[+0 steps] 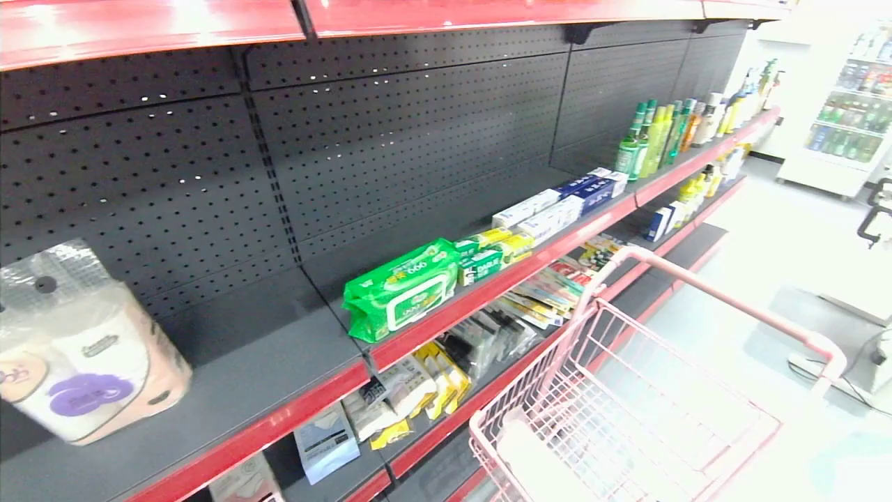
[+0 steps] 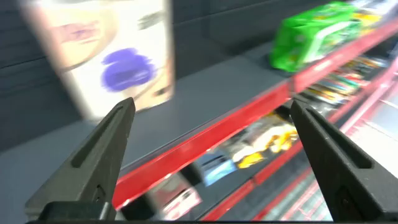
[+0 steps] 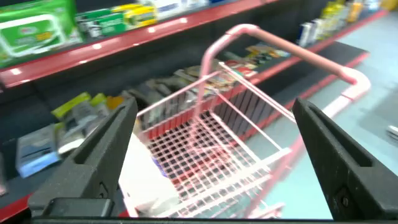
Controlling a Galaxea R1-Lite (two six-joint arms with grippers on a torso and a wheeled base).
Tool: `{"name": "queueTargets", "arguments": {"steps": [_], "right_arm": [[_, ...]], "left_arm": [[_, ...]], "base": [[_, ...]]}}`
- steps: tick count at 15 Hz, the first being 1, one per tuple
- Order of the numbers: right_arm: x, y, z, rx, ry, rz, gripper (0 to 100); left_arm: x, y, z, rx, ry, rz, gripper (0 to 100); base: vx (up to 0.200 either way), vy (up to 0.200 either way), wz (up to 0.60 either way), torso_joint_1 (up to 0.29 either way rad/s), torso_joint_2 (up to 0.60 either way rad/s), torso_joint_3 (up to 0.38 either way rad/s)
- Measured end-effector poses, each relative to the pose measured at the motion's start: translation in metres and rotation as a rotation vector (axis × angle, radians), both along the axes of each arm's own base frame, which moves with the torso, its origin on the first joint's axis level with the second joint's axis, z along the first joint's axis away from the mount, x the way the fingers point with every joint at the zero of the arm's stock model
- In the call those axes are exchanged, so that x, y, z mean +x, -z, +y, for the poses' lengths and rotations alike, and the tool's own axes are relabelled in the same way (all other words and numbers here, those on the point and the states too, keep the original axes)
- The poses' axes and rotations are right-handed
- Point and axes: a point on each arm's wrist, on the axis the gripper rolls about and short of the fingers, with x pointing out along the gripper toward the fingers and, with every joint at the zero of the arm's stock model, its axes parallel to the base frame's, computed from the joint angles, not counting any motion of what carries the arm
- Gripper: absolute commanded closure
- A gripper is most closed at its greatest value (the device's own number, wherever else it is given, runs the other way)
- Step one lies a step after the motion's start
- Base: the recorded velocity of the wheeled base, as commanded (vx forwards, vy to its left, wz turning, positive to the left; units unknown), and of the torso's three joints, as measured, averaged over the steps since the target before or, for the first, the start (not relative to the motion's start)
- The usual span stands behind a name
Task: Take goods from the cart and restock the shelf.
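Hovering wide open and empty, the left pincer [image 2: 211,106] faces the toilet-roll pack [image 1: 83,362] on the shelf [image 1: 265,348], likely already stocked. The right pincer [image 3: 214,104], equally spread and empty, hangs over the cart [image 1: 725,296], probably to fetch its white pack [image 1: 536,460].

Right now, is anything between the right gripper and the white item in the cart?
Nothing visible does. The right gripper hangs open over the pink cart, whose basket is open on top. The white item lies on the basket floor close to a wire wall, with nothing lying on it.
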Motion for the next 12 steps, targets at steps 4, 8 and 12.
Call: {"name": "queueTargets", "arguments": {"steps": [4, 8, 12], "right_arm": [[0.0, 0.0, 0.0, -0.002, 0.0, 0.001, 0], [0.0, -0.001, 0.0, -0.012, -0.018, 0.0, 0], [-0.004, -0.059, 0.001, 0.044, -0.072, -0.081, 0]], "left_arm": [[0.0, 0.0, 0.0, 0.0, -0.001, -0.001, 0], [0.0, 0.0, 0.0, 0.0, 0.0, 0.0, 0], [0.0, 0.0, 0.0, 0.0, 0.0, 0.001, 0]], "base": [[0.0, 0.0, 0.0, 0.0, 0.0, 0.0], [0.0, 0.0, 0.0, 0.0, 0.0, 0.0], [0.0, 0.0, 0.0, 0.0, 0.0, 0.0]]}}
